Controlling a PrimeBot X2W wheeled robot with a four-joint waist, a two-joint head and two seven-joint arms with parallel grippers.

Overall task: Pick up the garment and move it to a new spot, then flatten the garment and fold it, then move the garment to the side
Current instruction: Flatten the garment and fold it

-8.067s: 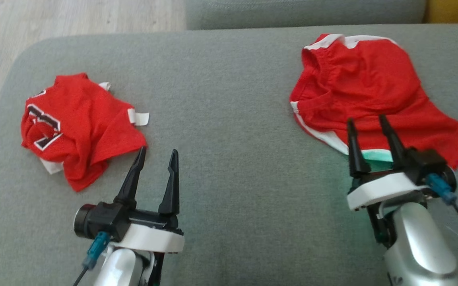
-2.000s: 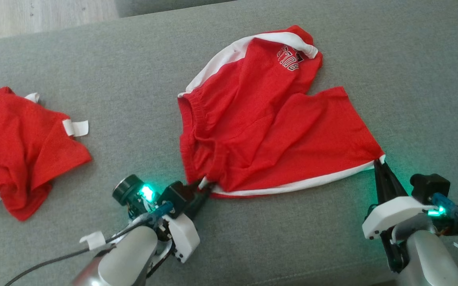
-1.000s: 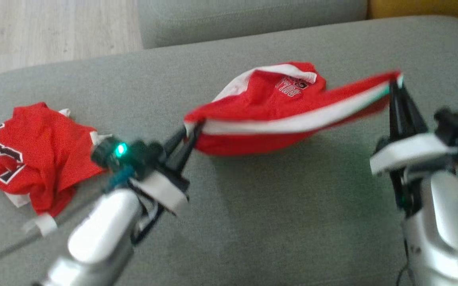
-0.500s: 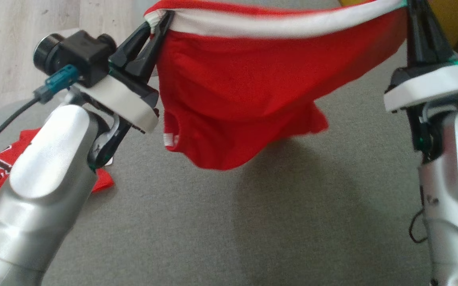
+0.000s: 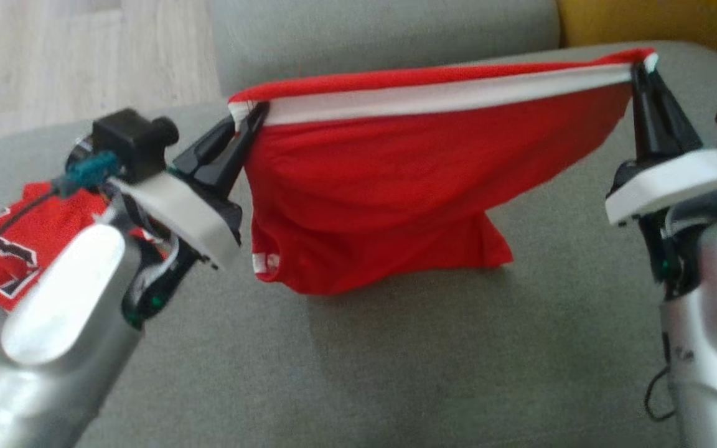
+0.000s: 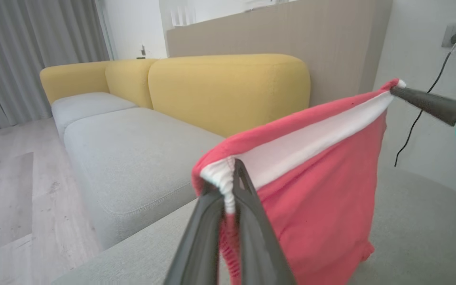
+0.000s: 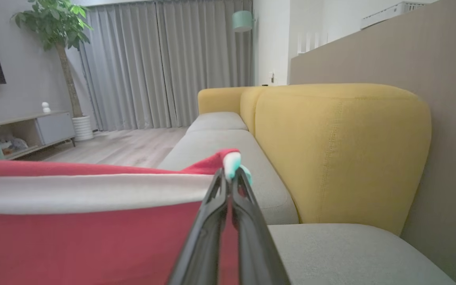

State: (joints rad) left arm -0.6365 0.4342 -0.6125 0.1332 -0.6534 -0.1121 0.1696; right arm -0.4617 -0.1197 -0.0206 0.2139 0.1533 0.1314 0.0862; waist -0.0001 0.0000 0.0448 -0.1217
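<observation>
Left claw [image 5: 248,121], at nine o'clock, and right claw [image 5: 640,73], at two o'clock, are clamped on the white-banded edge of one red knit garment [image 5: 408,180], stretched taut over the grey woven sofa [image 5: 396,367]; a second, crumpled jersey [image 5: 7,267] is seen at eight o'clock.

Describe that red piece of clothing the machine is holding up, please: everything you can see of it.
The red garment looks like thin, soft sports fabric with a white band along its top edge. It hangs stretched between the left gripper and the right gripper, each shut on one end of that band. The rest sags in loose folds, its lowest part reaching the grey sofa cushion, perhaps touching it.
</observation>
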